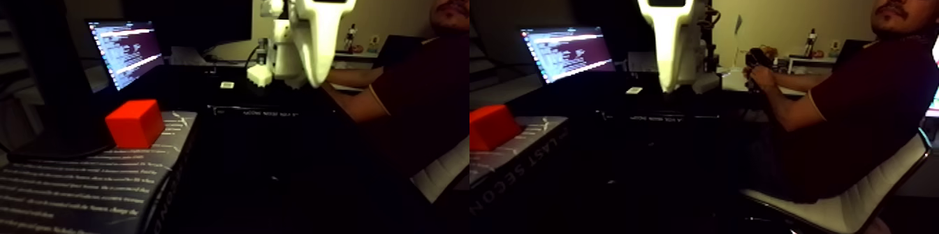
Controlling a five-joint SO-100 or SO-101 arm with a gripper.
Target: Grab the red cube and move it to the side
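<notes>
While hanging high, well right of the red cube [135,123]: white gripper [316,76] empty.
Perched on the book [84,181], probably for easy reach; jaw opening impossible to tell.

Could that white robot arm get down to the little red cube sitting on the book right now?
Probably yes. The red cube sits alone on top of the book, with nothing over or around it. The white gripper hangs up and to the right of it in the fixed view, with open space between them. Its true reach can't be judged.
</notes>
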